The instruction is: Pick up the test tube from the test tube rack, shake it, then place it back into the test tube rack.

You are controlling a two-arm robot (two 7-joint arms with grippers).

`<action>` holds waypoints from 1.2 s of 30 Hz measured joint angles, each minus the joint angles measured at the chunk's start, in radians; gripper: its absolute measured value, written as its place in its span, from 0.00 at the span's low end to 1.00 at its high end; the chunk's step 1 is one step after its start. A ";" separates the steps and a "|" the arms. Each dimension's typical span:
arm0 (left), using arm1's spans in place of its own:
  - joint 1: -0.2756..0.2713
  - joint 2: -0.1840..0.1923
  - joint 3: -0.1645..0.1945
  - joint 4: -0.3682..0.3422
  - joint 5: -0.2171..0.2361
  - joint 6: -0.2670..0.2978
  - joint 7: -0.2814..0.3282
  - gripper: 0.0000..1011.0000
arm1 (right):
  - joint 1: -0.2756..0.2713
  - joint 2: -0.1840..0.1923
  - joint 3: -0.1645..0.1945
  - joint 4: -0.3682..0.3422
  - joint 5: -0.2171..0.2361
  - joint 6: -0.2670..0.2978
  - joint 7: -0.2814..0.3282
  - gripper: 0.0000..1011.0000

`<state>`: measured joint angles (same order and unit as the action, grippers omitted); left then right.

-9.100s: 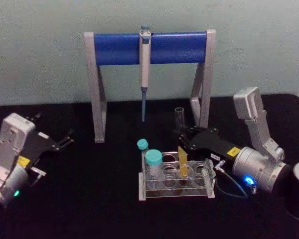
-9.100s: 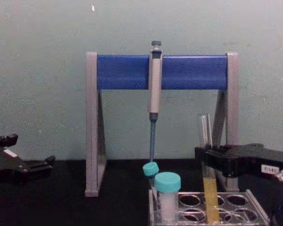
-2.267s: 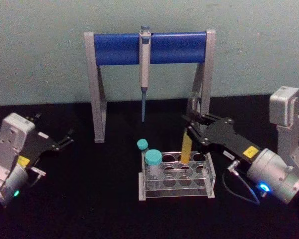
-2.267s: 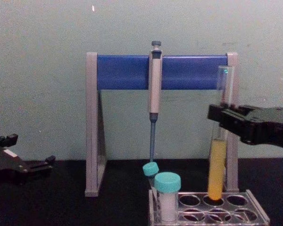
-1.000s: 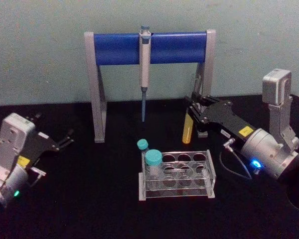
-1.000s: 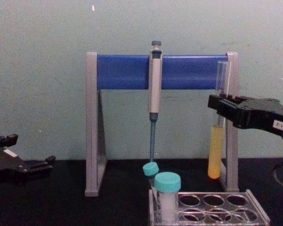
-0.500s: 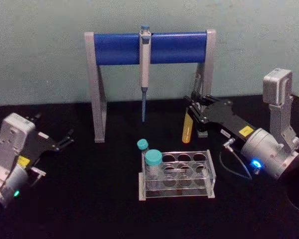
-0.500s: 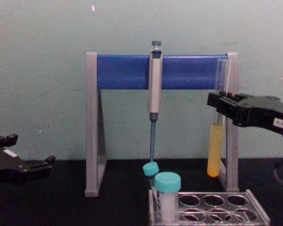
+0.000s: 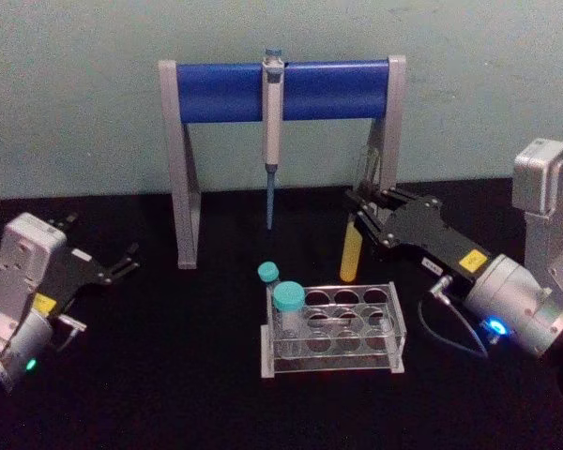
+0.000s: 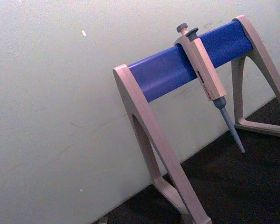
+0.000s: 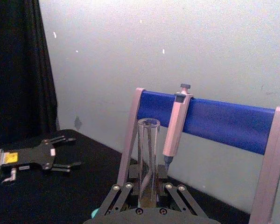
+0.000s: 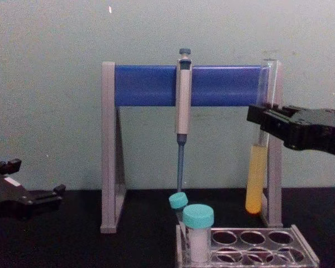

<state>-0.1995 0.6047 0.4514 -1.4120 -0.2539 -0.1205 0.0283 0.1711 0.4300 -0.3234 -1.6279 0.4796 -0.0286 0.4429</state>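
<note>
The test tube (image 9: 352, 255) hangs in the air just behind the test tube rack (image 9: 330, 362), yellow-orange liquid filling its lower part. My right gripper (image 9: 361, 221) is shut on its clear upper half. From the chest the test tube (image 12: 255, 181) leans slightly, top to the right, its round bottom well above the rack (image 12: 303, 248), and the right gripper (image 12: 263, 119) clamps it mid-height. The right wrist view looks along the open-mouthed test tube (image 11: 148, 154) between the fingers (image 11: 123, 192). My left gripper (image 9: 122, 263) rests open at the far left.
A tall grey-legged stand with a blue bar (image 9: 283, 90) stands behind the rack, a grey-blue pipette (image 9: 272, 131) hanging from it. The held tube is close to the stand's right leg (image 12: 276, 167). Two teal-capped tubes (image 9: 288, 298) occupy the rack's left end.
The right gripper lifted the tube out of the rack and raised it. Over the last half second the tube's top tipped to the right and rose slightly. The left arm stayed still.
</note>
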 joint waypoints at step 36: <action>0.000 0.000 0.000 0.000 0.000 0.000 0.000 1.00 | -0.016 -0.009 -0.011 0.045 -0.027 -0.010 -0.016 0.22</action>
<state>-0.1995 0.6047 0.4514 -1.4119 -0.2539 -0.1205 0.0283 0.1553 0.4207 -0.3348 -1.5831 0.4530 -0.0389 0.4266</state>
